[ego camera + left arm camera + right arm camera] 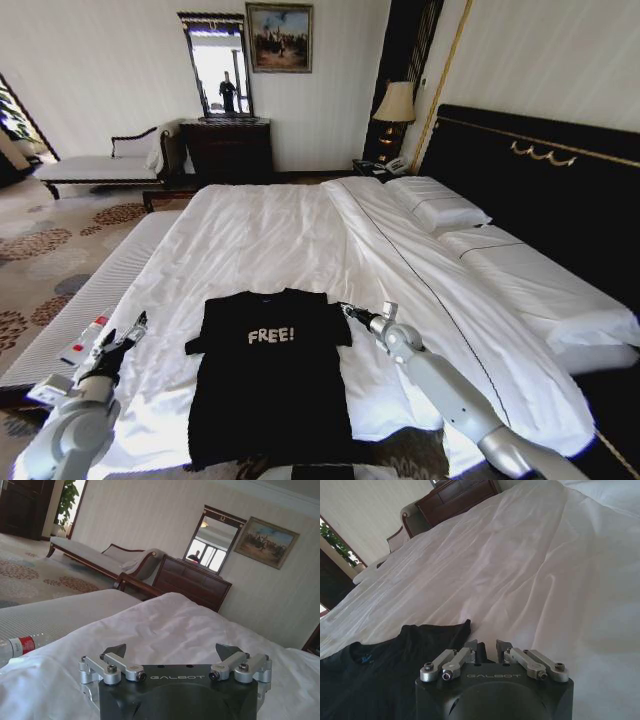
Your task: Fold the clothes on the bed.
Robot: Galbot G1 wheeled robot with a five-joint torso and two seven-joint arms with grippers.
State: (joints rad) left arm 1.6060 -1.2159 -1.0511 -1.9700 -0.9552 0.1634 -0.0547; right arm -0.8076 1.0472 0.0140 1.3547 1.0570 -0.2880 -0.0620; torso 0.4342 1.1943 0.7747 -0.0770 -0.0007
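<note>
We see the T-shirt (268,375) flat on the bed (262,240). Right end effector (347,310) nearly closed at its sleeve edge; left end effector (137,325) spread, well apart from it.

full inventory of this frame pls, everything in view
T-shirt: 1, black, flat on bed near its foot
Bed: 1, white sheets, centre
Pillows: 2, white, by headboard
Headboard: 1, black, right
Bottle: 1, clear, red label, bench beside bed
Dresser: 1, dark, back wall
Lamp: 1, cream, nightstand
Left gripper: open, left of shirt
Right gripper: nearly shut, at shirt's right sleeve
</note>
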